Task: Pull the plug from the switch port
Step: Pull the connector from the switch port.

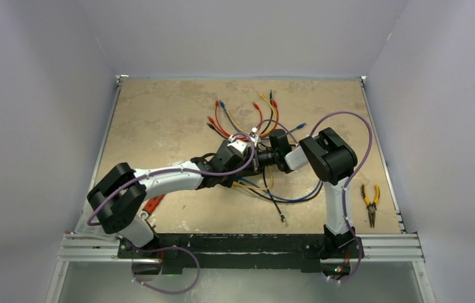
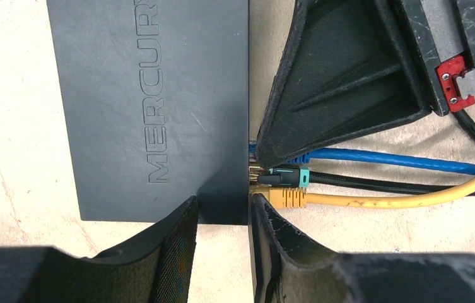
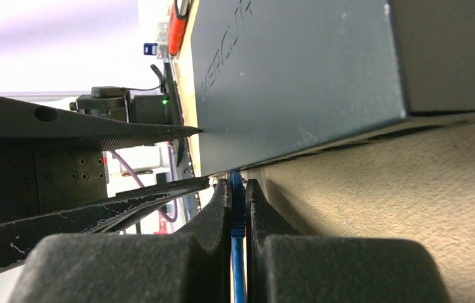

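Currently: one switch [image 2: 152, 107] lies flat at counter [image 2: 7, 126] centre. Three leads sit in its port edge: blue plug [image 2: 302, 156], black plug [image 2: 288, 177], yellow plug [image 2: 285, 197]. Two arms reach inward and meet there. Clamped tight on the blue plug is the right pincer [image 3: 238, 186]. Jaws of the left pincer [image 2: 223, 201] stand apart, straddling the switch's port-side corner.

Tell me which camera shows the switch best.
Left wrist: the switch lies flat with its lettered top and cabled edge visible. Right wrist shows only a slanted close-up; from the top external, the arms hide it.
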{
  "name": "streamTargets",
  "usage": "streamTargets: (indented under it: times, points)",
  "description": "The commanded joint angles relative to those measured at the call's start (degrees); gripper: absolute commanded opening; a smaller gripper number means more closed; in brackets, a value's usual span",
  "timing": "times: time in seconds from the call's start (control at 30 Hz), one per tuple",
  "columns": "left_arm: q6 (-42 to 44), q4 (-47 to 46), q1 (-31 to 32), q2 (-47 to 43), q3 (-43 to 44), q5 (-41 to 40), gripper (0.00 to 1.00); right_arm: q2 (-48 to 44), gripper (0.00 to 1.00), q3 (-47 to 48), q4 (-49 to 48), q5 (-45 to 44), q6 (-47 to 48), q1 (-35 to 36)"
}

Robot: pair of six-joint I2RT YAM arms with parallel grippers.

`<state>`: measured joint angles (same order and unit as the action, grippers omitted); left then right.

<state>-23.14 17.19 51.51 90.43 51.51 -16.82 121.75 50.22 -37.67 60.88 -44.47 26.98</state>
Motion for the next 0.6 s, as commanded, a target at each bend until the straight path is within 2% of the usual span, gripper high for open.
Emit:
streamTargets:
  times: [0.0,0.27,0.57]
  points:
    - [-0.2,1.6,-0.2,3.2,-1.7,-0.8,0.34,3.3,0.0,0.7,-0.8,-6.4,5.5,0.4]
    - [-2.4,3.1,-0.2,7.5,-0.9,-5.7,0.36,1.1,0.0,0.1,3.3,-5.9,9.1,0.4]
    - [-4.7,6.5,-2.5,9.1,-1.3,-9.5,0.24,-1.8,0.0,-0.8,10.8,-4.8,15.1,0.4]
